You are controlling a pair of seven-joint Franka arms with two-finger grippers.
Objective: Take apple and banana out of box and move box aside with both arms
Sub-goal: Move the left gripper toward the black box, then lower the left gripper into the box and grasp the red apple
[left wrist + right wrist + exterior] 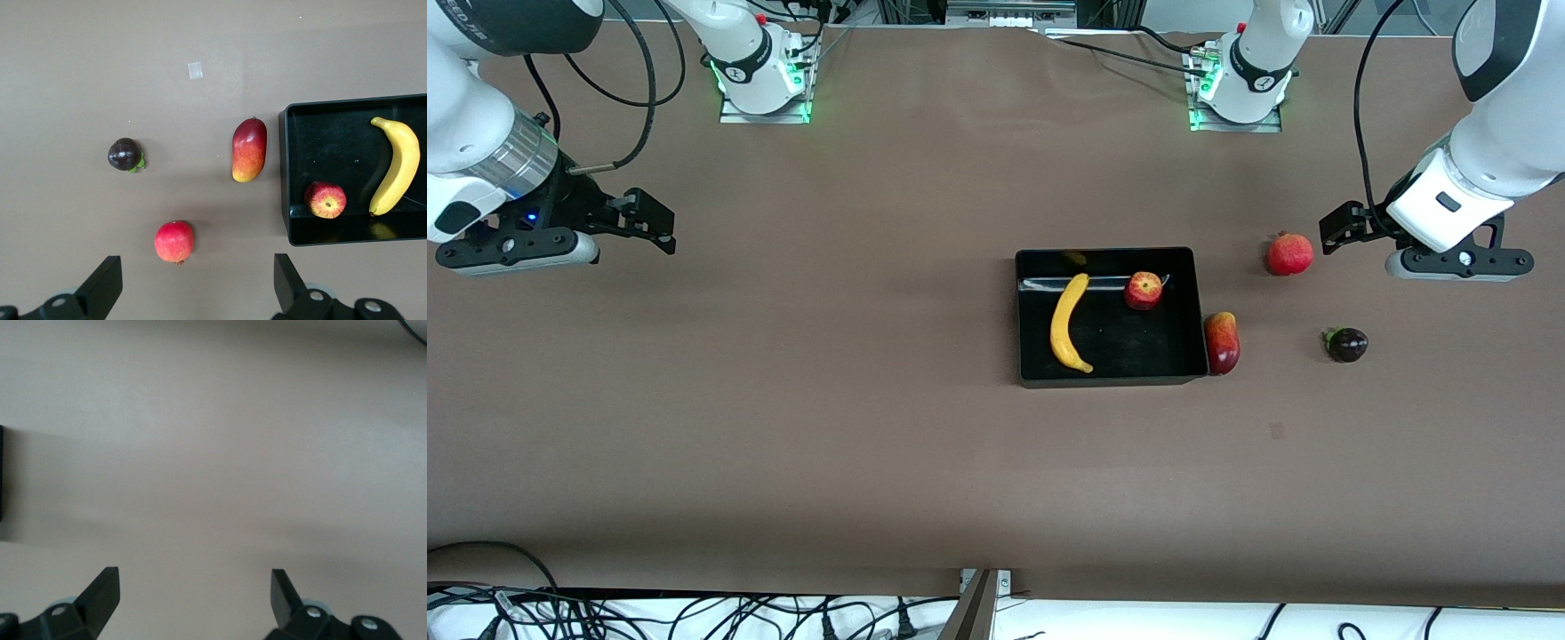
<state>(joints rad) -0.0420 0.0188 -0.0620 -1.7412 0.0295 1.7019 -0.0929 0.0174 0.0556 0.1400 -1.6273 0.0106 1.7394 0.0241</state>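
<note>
The black box (1107, 380) holds a yellow banana (1069, 322) and a red-yellow apple (1144, 291). A red mango (1222, 342) lies against the box's outer wall, toward the left arm's end. The pomegranate (1290, 254) and the dark purple fruit (1346, 344) sit farther toward that end. My left gripper (1338, 229) hangs open over bare table beside the pomegranate. In the left wrist view the pomegranate (174, 241) lies just ahead of the open left gripper (198, 280). My right gripper (656, 224) waits open, holding nothing, over the table at the right arm's end.
A small tape patch (1277, 431) is stuck to the table, nearer the front camera than the fruits. Both arm bases (763, 80) stand along the table's edge farthest from the camera. Cables (605, 613) lie off the near edge. The right wrist view shows bare table and a sliver of the box (1, 473).
</note>
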